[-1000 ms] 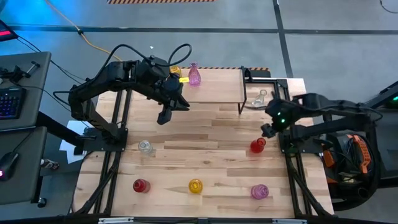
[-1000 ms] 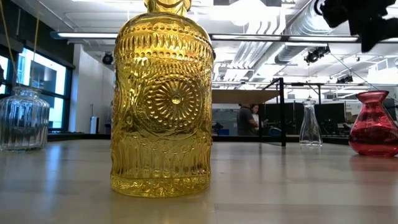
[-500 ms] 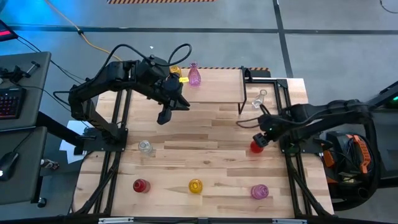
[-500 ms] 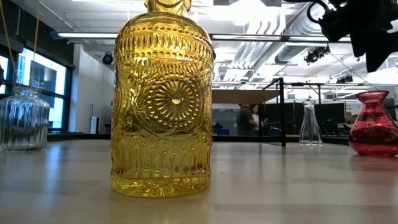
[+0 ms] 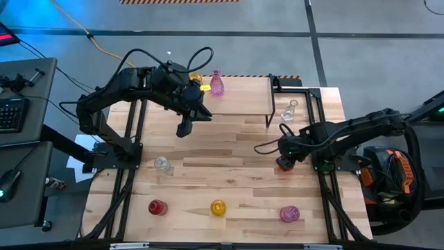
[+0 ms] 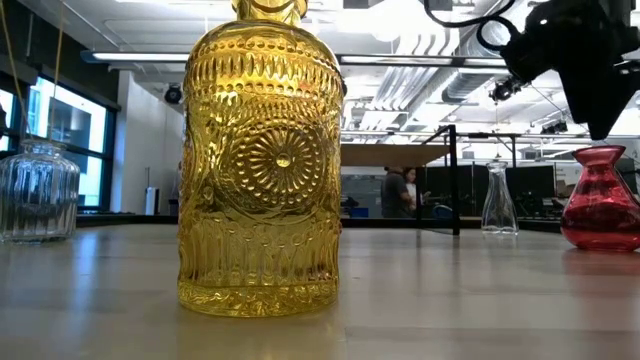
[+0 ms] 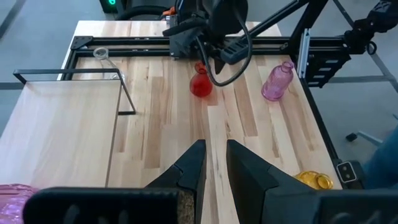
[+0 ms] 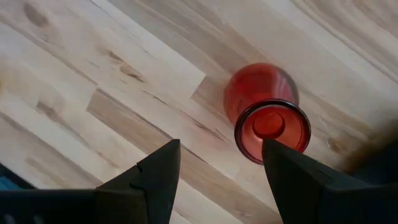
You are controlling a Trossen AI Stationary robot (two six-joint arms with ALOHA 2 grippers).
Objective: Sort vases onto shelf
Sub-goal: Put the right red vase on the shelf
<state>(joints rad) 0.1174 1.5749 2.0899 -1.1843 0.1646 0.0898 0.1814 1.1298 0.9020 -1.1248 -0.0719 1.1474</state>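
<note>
My right gripper [image 8: 217,177] hangs open, fingers pointing down, just above a red vase [image 8: 264,102] that stands upright on its base on the table's right side; the vase's mouth [image 8: 272,124] lies ahead of the fingers, not between them. In the high view the gripper [image 5: 285,160] covers most of this vase. A pink vase [image 5: 216,83] and a yellow vase [image 5: 195,78] stand on the shelf [image 5: 239,97]. My left gripper [image 5: 184,129] hovers in front of the shelf's left end with a narrow gap and nothing in it.
A clear vase [image 5: 289,109] stands by the shelf's right legs. On the table stand another clear vase [image 5: 161,164], a red one [image 5: 157,207], a yellow one [image 5: 218,207] and a pink one [image 5: 289,214]. The table's middle is bare wood.
My right gripper has come down and toward the table's near edge and a little to the left, tipping steeper, until it hangs over the red vase. Its gap looks unchanged. The vases have stayed where they were.
</note>
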